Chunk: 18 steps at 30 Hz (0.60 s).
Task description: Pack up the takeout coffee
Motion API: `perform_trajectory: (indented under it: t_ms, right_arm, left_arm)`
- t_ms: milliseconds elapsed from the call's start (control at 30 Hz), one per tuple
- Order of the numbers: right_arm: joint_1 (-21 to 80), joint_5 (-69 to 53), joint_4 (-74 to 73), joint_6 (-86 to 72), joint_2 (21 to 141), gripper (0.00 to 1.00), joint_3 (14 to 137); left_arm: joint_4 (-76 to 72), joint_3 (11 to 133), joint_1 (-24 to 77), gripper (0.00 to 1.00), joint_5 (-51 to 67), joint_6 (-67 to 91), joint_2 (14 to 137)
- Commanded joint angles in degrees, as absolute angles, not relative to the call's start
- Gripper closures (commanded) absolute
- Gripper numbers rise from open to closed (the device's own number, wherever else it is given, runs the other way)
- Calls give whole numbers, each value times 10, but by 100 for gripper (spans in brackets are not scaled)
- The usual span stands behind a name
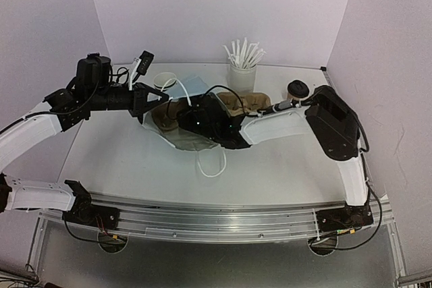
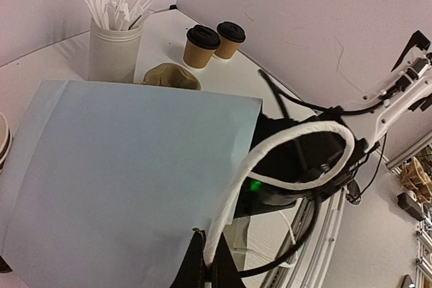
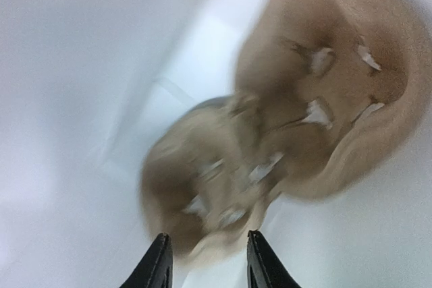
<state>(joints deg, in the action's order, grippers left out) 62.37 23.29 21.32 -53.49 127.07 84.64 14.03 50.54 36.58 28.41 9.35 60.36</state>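
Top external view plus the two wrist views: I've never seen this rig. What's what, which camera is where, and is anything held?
These are two robot arms bolted at the table's near edge. The top view looks down from above and behind them. The other two pictures come from a camera on each wrist.

On the table are a pale blue paper bag with white handles, a tan pulp cup carrier, two lidded brown cups and a white cup of sticks.

The left end effector is shut on the bag's cord handle. The right end effector is at the carrier, apparently inside the bag, with its jaws apart. That view is too blurred to show contact.
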Motion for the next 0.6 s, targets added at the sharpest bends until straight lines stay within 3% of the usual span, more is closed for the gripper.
perform_trajectory:
  t_ms: [0,300,567]
  right_arm:
    - [647,189,195,-462,1178,63,812]
    - [695,124,166,-272,1119,55,778]
    - [727,86,118,-217,1040,53,726]
  left_arm:
    - [138,501,365,100,201,57,594]
    - [119,501,365,100,156,31,595]
    - [118,499,365,100,164,37,592]
